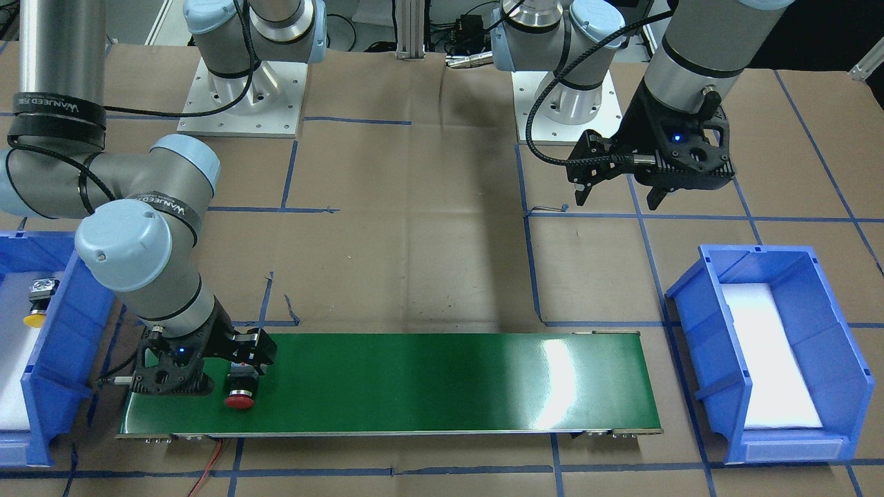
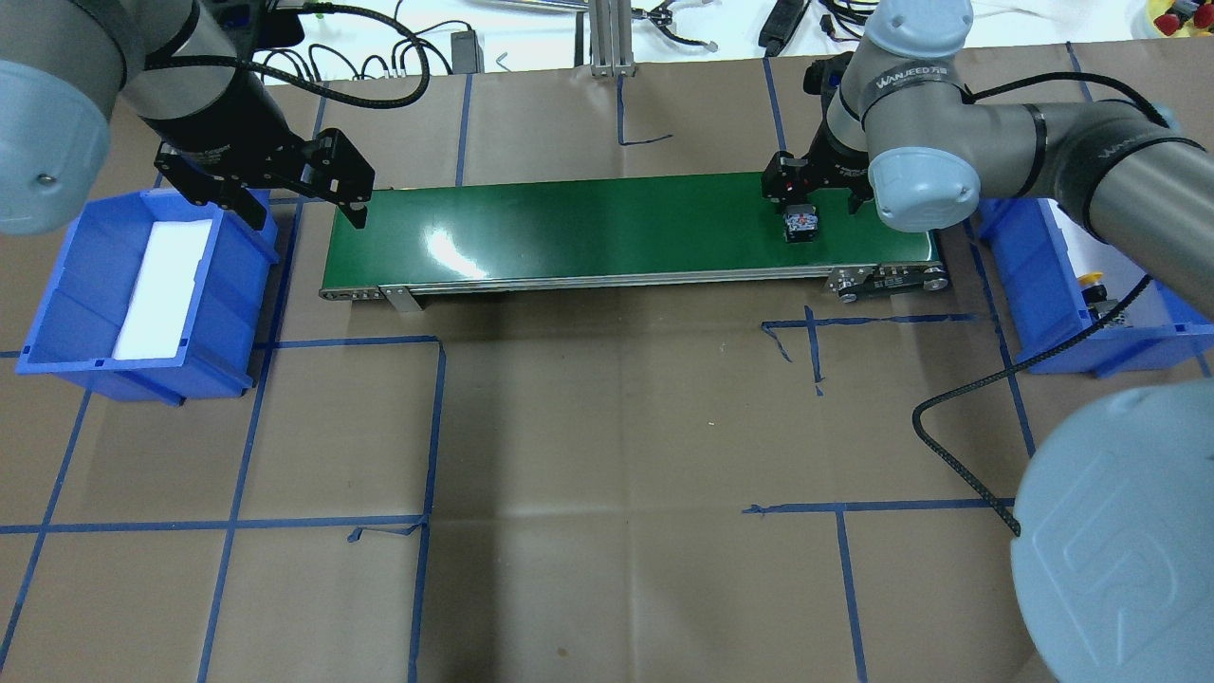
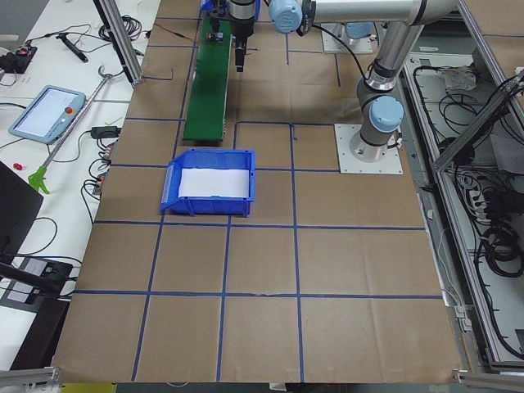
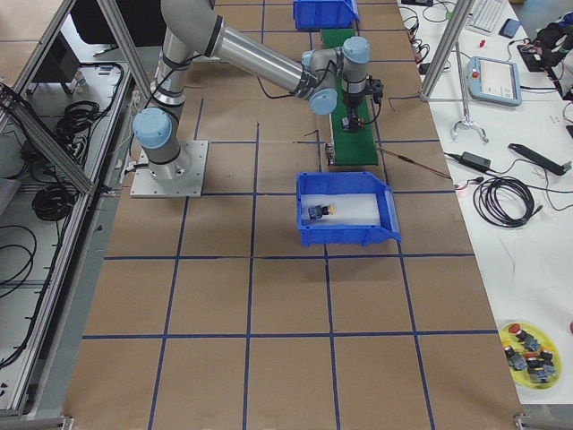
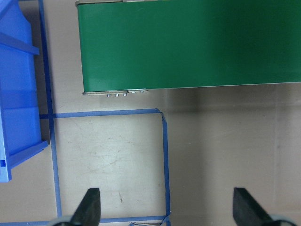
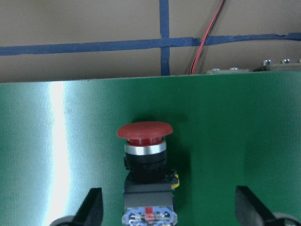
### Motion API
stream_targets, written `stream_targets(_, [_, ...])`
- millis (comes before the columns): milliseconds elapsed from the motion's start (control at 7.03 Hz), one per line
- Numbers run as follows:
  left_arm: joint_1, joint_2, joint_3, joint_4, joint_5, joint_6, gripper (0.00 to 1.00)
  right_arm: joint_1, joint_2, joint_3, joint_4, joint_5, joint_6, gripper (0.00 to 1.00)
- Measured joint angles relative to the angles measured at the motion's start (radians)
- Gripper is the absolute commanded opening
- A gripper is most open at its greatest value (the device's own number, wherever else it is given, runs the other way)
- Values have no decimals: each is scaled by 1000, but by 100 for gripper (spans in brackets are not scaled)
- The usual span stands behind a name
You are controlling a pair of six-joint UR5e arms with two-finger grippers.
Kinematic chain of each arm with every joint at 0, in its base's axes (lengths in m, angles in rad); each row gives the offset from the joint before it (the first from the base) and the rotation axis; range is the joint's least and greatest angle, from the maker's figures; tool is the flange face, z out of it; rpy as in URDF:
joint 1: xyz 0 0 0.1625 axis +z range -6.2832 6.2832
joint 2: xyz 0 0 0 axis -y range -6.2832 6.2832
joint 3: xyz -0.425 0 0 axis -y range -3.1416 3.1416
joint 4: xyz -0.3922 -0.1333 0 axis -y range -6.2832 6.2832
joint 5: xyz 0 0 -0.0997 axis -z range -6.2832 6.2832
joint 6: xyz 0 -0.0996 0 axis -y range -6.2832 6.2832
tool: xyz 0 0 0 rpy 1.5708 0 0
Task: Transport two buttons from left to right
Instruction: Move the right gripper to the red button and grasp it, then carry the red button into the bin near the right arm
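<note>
- The right gripper hangs open over the green belt; the red button lies between its fingers, untouched.
- The yellow button lies in the blue bin beside that arm.
- The red button looks about to be picked up.
- The left gripper is open and empty near the belt's other end; the right one would next need to grasp the red button for the bin with the yellow button.
</note>
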Motion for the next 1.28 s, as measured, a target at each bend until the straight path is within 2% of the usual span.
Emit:
stream_targets(142, [0, 0, 0, 0, 0, 0, 100, -2, 10, 2, 0, -1, -2, 76])
stream_targets(285, [0, 0, 0, 0, 0, -1, 100, -5, 21, 3, 0, -2, -3, 47])
stream_targets(427, [0, 0, 0, 0, 0, -1, 100, -7, 28, 0, 9, -3, -4, 12])
stream_targets(569, [0, 0, 0, 0, 0, -1, 100, -11, 26, -5, 36, -3, -6, 7])
stream_targets(854, [0, 0, 0, 0, 0, -1, 100, -30, 13, -15, 77, -8, -10, 5])
stream_targets(1281, [0, 0, 0, 0, 0, 0, 100, -78, -59, -35, 168, -26, -51, 4])
